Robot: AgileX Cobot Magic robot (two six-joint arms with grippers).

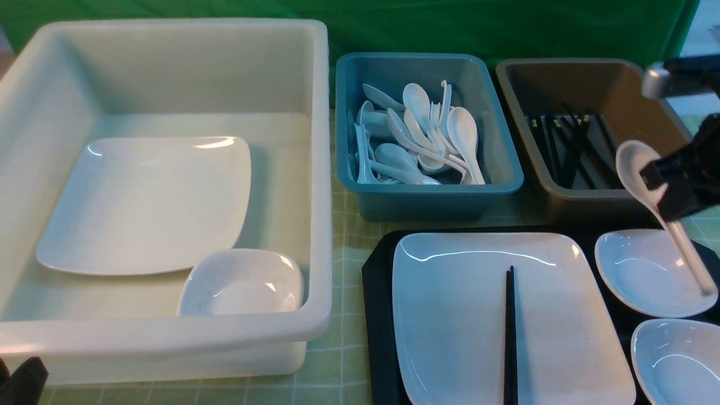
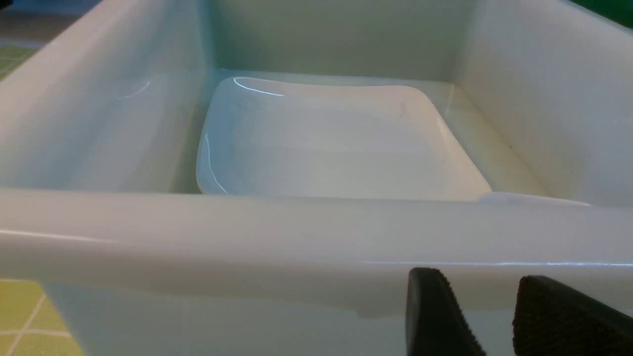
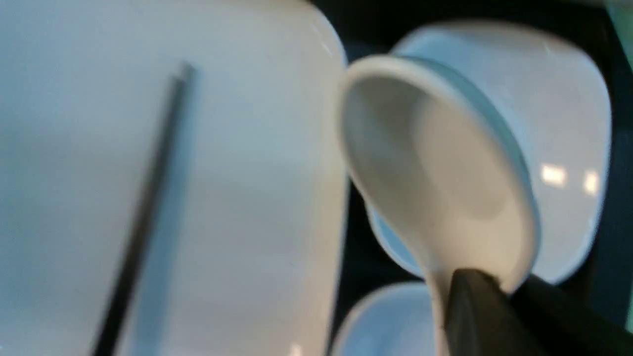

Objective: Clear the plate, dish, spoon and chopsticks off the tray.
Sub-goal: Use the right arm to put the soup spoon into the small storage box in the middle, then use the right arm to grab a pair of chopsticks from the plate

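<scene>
The spoon point(image 1: 633, 163) is pinched at its neck by your right gripper point(image 1: 670, 192); carry it level over the teal bin point(image 1: 427, 205) before letting go.

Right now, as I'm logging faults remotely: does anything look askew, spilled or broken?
Nothing spilled or broken. Only the spoon is askew: clamped in the right gripper, tilted, handle down toward a small dish. The chopsticks lie straight on the plate.

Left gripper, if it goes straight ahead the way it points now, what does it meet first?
Probably the near outer wall of the deep white plastic tub, just under its rim; the left gripper faces it, though depth is unclear.
</scene>
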